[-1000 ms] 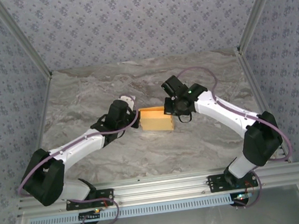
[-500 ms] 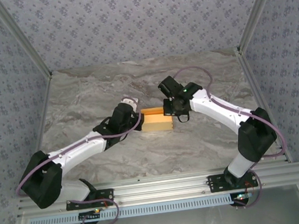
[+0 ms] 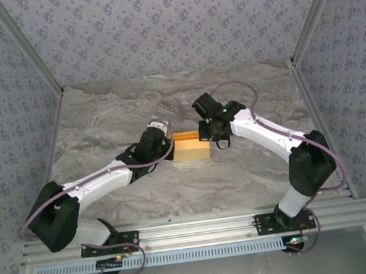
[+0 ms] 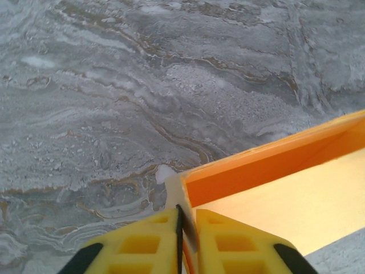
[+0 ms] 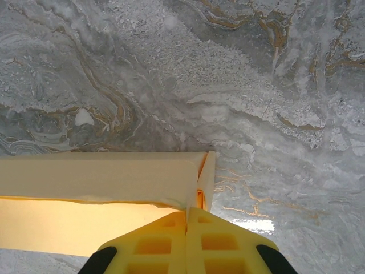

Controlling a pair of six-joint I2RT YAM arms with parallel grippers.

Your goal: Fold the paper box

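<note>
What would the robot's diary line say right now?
left gripper: closing on paper box, left end | right gripper: shut on paper box, right end | walls: standing

Grey marble-patterned table (image 3: 101,120), floral-patterned walls (image 3: 168,18), aluminium rail (image 3: 194,228) at near edge

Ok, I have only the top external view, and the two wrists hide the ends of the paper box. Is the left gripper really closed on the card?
Observer: Not yet. In the left wrist view the left gripper is still closing its jaws on the end wall of the paper box, near a corner.
Operator: And the right one?
Observer: That one is closed. In the right wrist view the right gripper pinches thin card at a corner of the other end.
Operator: Are the walls up?
Observer: In the left wrist view one long wall stands upright, the box is open on top, and its floor shows.
</note>
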